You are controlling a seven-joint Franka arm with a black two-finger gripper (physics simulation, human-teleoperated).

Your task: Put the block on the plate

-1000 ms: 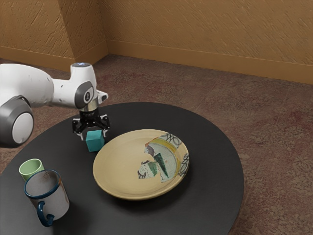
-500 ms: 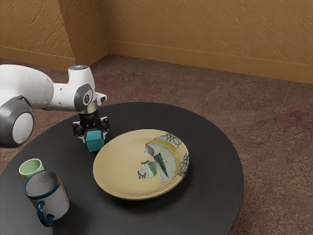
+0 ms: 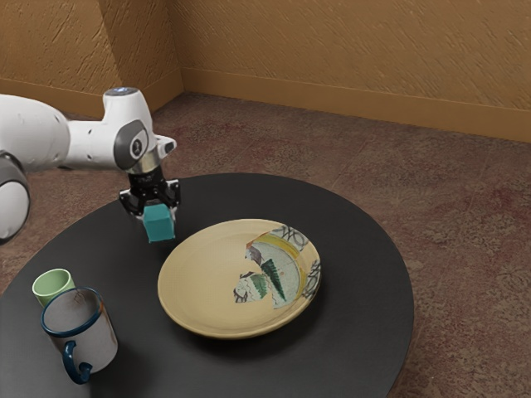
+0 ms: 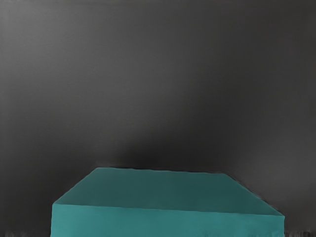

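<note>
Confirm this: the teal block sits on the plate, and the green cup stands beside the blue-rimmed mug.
No: the exterior view shows the teal block held in the gripper, not on the plate. The green cup does stand beside the blue-rimmed mug.

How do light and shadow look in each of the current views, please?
Exterior view: soft, even light, a faint sheen on the mug; wrist view: a paler patch on the dark table, darkening beside the block.

The block (image 3: 159, 225) is teal, the tan plate (image 3: 203, 282) partly green-patterned.
</note>
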